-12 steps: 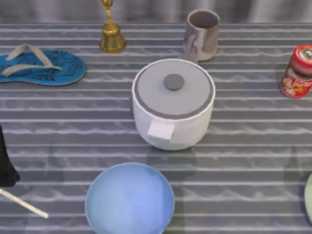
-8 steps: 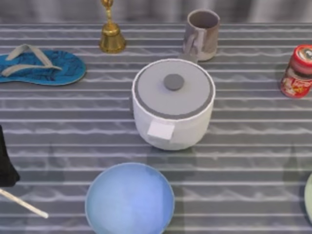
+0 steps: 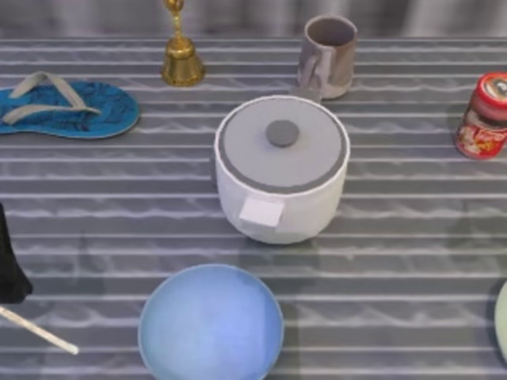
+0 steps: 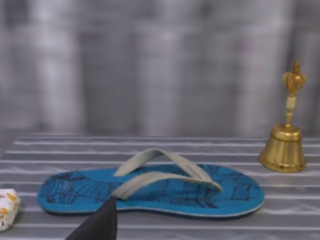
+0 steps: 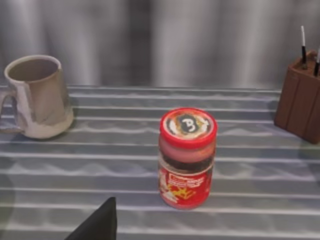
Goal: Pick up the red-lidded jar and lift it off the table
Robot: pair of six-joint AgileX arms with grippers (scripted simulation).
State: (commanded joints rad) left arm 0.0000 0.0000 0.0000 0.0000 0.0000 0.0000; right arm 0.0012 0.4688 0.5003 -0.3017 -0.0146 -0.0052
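Nothing on the worktop (image 3: 396, 237) has shifted since the earlier top views: every object sits where it did. The red-lidded jar (image 3: 483, 116) stands upright at the far right edge of the worktop, to the right of the grey-mauve mug (image 3: 327, 57) and well apart from the white lidded pot (image 3: 281, 169) at the centre. In my right wrist view the jar (image 5: 187, 157) is ahead of me, resting on the striped cloth, with the mug (image 5: 36, 96) off to one side and a brown holder (image 5: 303, 94) with sticks in it to the other. Only one dark fingertip (image 5: 97, 223) of my right claw shows at the picture's edge, so I cannot tell whether that claw is spread or closed.

My left arm (image 3: 9, 265) sits at the worktop's left edge as before; its wrist view faces the blue flip-flop (image 4: 150, 190) and the brass bell (image 4: 285, 135). One fingertip (image 4: 97, 223) shows there too, so I cannot tell that claw's state. A blue bowl (image 3: 211, 324) lies near the front.
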